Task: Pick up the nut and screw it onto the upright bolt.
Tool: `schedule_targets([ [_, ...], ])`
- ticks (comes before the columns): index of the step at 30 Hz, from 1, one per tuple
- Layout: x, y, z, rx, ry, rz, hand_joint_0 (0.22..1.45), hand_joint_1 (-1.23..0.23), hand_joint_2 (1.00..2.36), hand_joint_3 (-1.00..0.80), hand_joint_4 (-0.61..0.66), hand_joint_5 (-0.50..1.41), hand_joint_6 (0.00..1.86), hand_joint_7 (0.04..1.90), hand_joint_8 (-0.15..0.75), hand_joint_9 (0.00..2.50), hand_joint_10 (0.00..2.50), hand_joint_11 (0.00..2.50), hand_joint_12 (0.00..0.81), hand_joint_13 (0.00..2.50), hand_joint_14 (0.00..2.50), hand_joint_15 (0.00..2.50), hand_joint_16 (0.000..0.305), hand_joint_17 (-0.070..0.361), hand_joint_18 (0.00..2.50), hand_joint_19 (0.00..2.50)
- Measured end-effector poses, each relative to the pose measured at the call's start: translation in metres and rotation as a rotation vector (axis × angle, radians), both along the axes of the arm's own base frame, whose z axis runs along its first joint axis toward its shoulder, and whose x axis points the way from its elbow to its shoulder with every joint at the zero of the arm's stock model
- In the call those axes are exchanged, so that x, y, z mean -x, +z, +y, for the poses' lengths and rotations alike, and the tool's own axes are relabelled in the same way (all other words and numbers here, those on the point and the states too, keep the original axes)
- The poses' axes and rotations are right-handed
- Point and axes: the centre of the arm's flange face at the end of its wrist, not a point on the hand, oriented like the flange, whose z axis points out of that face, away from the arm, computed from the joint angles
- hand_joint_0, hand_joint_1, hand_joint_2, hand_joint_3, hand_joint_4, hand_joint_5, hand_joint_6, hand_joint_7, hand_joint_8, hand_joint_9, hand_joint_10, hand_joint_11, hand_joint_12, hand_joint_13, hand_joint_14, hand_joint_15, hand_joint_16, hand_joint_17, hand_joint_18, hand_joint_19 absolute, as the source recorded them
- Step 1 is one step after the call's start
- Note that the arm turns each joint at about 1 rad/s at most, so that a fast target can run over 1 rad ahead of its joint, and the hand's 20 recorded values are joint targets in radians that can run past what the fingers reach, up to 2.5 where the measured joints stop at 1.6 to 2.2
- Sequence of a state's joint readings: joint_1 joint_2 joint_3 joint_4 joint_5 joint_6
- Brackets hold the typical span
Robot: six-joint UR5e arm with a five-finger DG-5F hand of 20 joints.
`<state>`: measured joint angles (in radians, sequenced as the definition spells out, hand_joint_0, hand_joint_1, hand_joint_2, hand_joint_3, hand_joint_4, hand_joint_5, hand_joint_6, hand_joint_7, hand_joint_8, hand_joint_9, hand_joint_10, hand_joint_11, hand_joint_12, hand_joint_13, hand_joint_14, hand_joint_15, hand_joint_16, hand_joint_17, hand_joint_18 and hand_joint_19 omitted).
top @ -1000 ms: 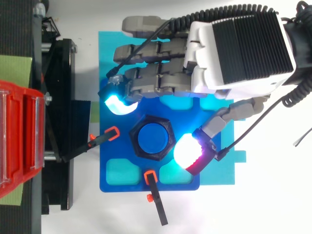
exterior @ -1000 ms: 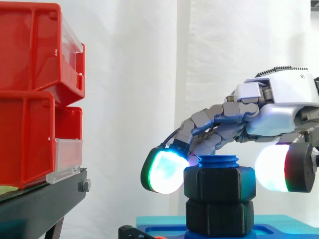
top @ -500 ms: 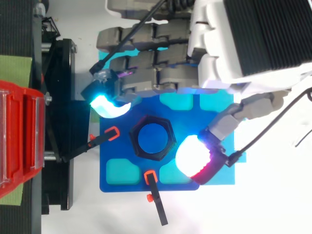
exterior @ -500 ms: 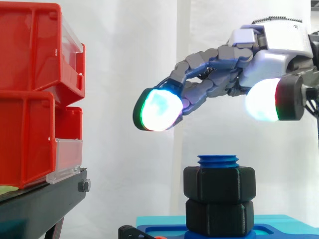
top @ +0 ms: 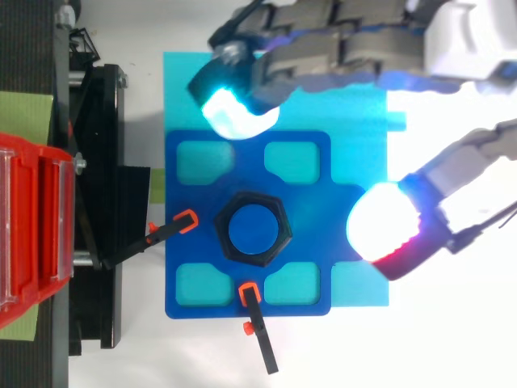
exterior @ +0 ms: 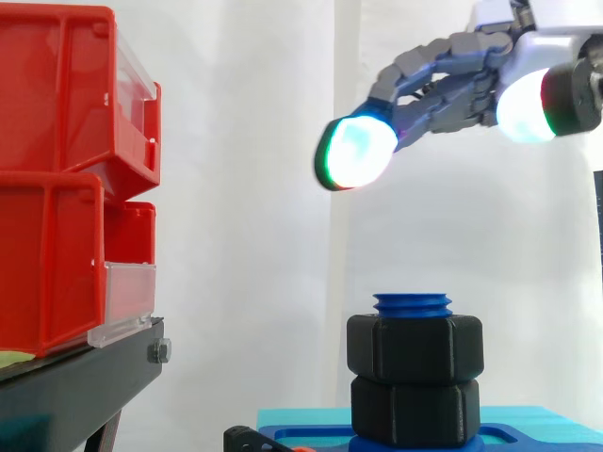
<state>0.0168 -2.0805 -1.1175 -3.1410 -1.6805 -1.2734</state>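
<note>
Matt black plastic nut [exterior: 415, 349], glossy red plastic bins [exterior: 47, 254]

**Side view:** we see the hand [exterior: 466, 85] high at the upper right, its fingers [exterior: 429, 61] reaching leftward and slightly downward, gently bent. **Top view:** we find the thumb [top: 468, 166] spread well apart from the fingers, with the pads [top: 234, 113] glowing cyan-white and nothing grasped.

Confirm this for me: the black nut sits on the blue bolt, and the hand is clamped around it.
Not quite. The nut does sit on the bolt, but the hand is not clamped around it. The side view shows the hand high above the nut, well apart from it, with its fingers relaxed and holding nothing.
</note>
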Motion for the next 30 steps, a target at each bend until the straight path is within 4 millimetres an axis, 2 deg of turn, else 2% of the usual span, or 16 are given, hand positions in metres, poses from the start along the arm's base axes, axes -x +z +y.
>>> schedule_targets([
  [4, 0.029, 0.015, 0.000, -0.026, -0.078, 0.027, 0.46, -0.53, 1.00, -0.50, 0.16, -0.22, 0.50, 0.64, 0.264, 0.41, 0.00, 0.00, 0.374, 0.10, 0.00, 0.00, 0.048, 0.107, 0.00, 0.00],
  [9, 0.064, 0.039, 0.005, -0.084, -0.156, -0.043, 0.48, -0.49, 1.00, -0.50, 0.16, -0.22, 0.50, 0.65, 0.250, 0.41, 0.00, 0.00, 0.350, 0.07, 0.00, 0.00, 0.045, 0.101, 0.00, 0.00],
  [14, 0.103, 0.062, 0.010, -0.178, -0.223, -0.162, 0.49, -0.45, 1.00, -0.50, 0.14, -0.24, 0.50, 0.64, 0.232, 0.23, 0.00, 0.00, 0.348, 0.00, 0.00, 0.00, 0.044, 0.098, 0.00, 0.00],
  [20, 0.128, 0.028, 0.009, -0.305, -0.321, -0.137, 0.50, -0.45, 1.00, -0.50, 0.14, -0.25, 0.50, 0.64, 0.229, 0.18, 0.00, 0.00, 0.346, 0.00, 0.00, 0.00, 0.044, 0.099, 0.00, 0.00],
  [24, 0.134, 0.019, 0.005, -0.399, -0.388, -0.121, 0.50, -0.45, 1.00, -0.50, 0.15, -0.24, 0.50, 0.64, 0.226, 0.16, 0.00, 0.00, 0.343, 0.00, 0.00, 0.00, 0.044, 0.099, 0.00, 0.00],
  [26, 0.137, 0.016, 0.002, -0.448, -0.427, -0.113, 0.50, -0.46, 1.00, -0.50, 0.10, -0.26, 0.50, 0.63, 0.233, 0.09, 0.00, 0.00, 0.342, 0.00, 0.00, 0.00, 0.045, 0.101, 0.00, 0.00],
  [27, 0.138, 0.015, 0.001, -0.469, -0.442, -0.109, 0.50, -0.46, 1.00, -0.50, 0.13, -0.25, 0.50, 0.64, 0.235, 0.09, 0.00, 0.00, 0.347, 0.00, 0.00, 0.00, 0.046, 0.103, 0.00, 0.00],
  [30, 0.141, 0.013, -0.001, -0.539, -0.479, -0.102, 0.50, -0.44, 1.00, -0.50, 0.11, -0.26, 0.50, 0.65, 0.209, 0.02, 0.00, 0.00, 0.338, 0.00, 0.00, 0.00, 0.045, 0.102, 0.00, 0.00],
])
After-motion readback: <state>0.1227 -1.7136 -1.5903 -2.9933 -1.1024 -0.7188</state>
